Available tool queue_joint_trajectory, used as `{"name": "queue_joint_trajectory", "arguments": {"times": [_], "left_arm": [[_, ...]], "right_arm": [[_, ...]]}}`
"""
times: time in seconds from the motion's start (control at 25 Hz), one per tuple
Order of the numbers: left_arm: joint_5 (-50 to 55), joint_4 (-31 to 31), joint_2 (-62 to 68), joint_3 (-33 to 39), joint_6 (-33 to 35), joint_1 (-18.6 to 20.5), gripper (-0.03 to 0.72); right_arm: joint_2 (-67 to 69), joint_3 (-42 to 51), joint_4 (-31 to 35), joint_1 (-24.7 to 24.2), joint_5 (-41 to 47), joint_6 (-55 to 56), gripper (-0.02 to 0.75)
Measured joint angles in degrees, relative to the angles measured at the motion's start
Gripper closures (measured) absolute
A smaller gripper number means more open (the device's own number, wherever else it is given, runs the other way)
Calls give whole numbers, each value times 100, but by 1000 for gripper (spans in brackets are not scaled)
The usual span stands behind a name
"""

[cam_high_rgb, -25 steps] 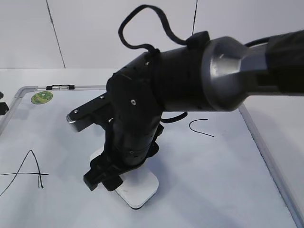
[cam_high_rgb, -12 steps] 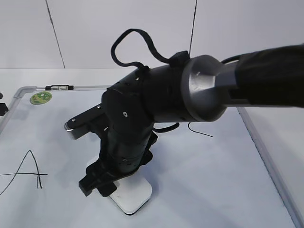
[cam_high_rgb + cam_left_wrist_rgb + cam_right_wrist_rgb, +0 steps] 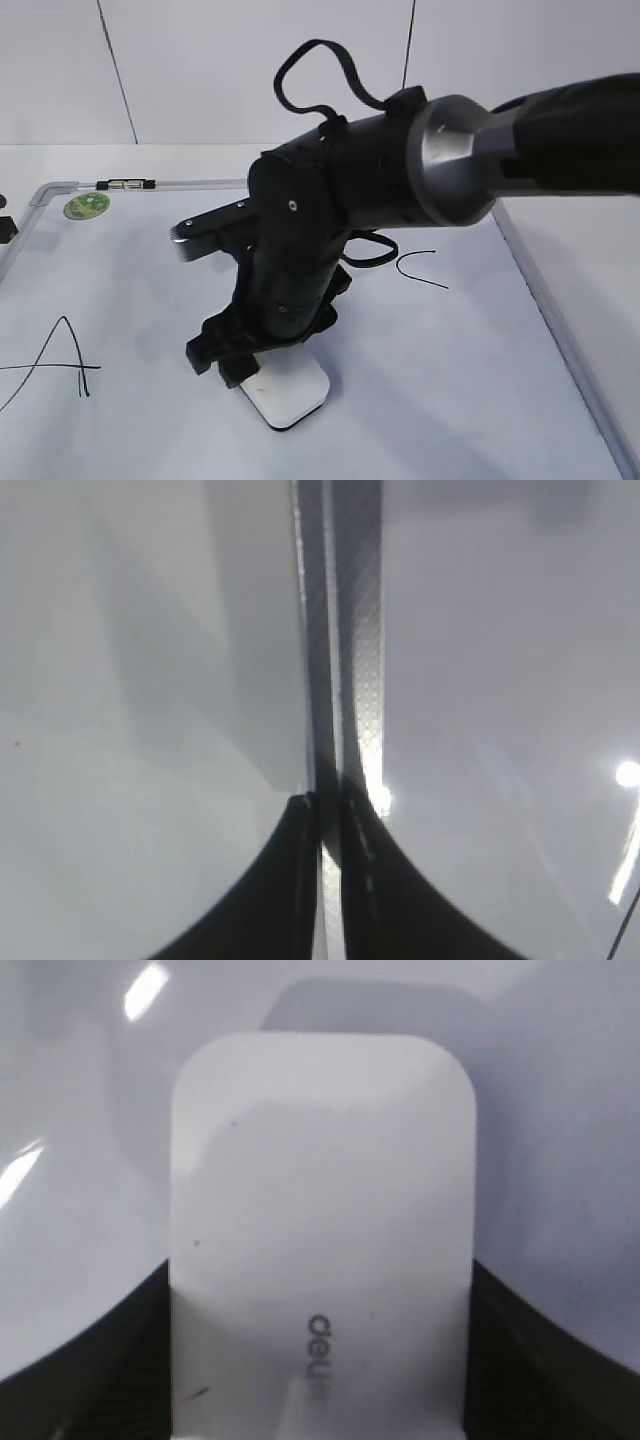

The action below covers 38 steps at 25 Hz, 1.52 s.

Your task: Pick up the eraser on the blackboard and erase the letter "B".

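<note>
The white eraser (image 3: 292,394) lies flat on the blackboard (image 3: 480,380), near its front middle. My right gripper (image 3: 232,362) reaches down over it and is shut on the eraser. In the right wrist view the eraser (image 3: 320,1220) fills the gap of the right gripper (image 3: 320,1270), with a black finger against each long side and grey lettering on top. The letter "B" does not show; the right arm covers the middle of the board. My left gripper (image 3: 325,802) is shut and empty over the board's grey frame (image 3: 358,630).
A black "A" (image 3: 60,358) is drawn at the left of the board and a "C" (image 3: 420,267) to the right of the arm. A green sticker (image 3: 87,205) and a small marker (image 3: 127,184) sit by the far left corner.
The right arm slid the eraser a little left and nearer, then back to the right and farther. The left gripper has not moved.
</note>
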Motion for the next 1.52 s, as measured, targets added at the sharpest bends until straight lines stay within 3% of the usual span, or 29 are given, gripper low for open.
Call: {"name": "queue_joint_trajectory", "arguments": {"times": [0.28,0.52,0.88,1.36,1.52], "left_arm": [[0,0,0,0,0,0,675],[-8,0,0,0,0,0,675],[-12,0,0,0,0,0,675],[40,56,0,0,-12,0,675],[44,67,0,0,-12,0,675]], "right_arm": [[12,26,-203,-412,113,0,220],[-166,557,-401,-737,-281,155,220],[-395,921,-401,-798,-675,190,220],[-1472,1225,-715,-920,241,380,220],[-1828,1225,-1178,-1003,282,917,220]]}}
